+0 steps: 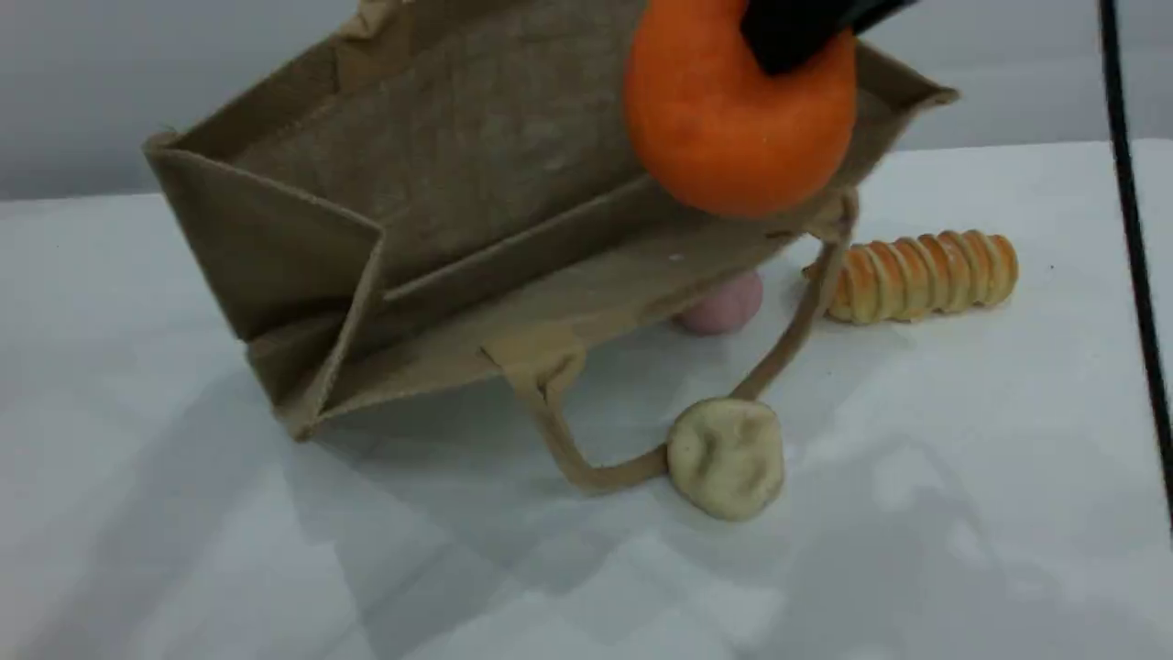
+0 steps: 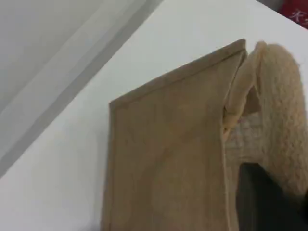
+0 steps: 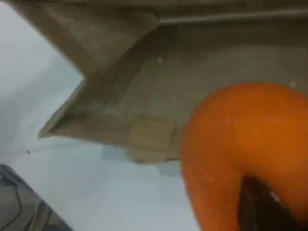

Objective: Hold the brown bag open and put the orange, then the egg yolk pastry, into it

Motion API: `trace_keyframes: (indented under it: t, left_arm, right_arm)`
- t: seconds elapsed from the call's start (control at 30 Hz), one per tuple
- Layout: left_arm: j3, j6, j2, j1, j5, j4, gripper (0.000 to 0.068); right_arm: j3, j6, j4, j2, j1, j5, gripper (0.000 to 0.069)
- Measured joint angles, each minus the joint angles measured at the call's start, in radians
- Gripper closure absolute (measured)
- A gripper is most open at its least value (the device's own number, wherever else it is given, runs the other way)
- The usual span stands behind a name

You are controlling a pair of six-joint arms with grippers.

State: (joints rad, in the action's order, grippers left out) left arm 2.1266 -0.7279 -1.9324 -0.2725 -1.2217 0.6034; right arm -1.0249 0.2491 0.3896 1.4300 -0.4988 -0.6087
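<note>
Brown bag's (image 2: 163, 159) tan side panel above white table (image 2: 62, 159), padded handle (image 2: 284, 110) beside dark fingers (image 2: 260, 202)

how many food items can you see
4: orange at the brown bag's mouth; pink ball half hidden behind it; bread roll at right; egg yolk pastry in front. More may hide behind.

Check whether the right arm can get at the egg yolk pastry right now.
Probably not yet: the right gripper is shut on the orange, though the egg yolk pastry lies uncovered before the brown bag.
</note>
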Motion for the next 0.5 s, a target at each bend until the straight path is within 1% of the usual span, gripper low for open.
trace_keyframes:
  t: [0.17,0.23,0.37,0.5]
  left_arm:
    - [0.0,0.0,0.0,-0.021,0.001,-0.002,0.0601]
    - [0.0,0.0,0.0,-0.021,0.0,-0.002,0.0601]
    - [0.0,0.004,0.0,-0.021,0.001,-0.001,0.0601]
    - [0.0,0.005,0.0,-0.021,0.001,0.0,0.0601]
  right_arm:
    - [-0.003,0.056,0.061,0.094,0.0,0.074,0.0675]
    - [-0.019,0.082,0.086,0.133,0.0,0.1,0.0675]
    - [-0.075,0.113,0.138,0.222,0.0,0.144,0.0675]
    - [-0.16,0.133,0.142,0.324,0.0,0.143,0.0671]
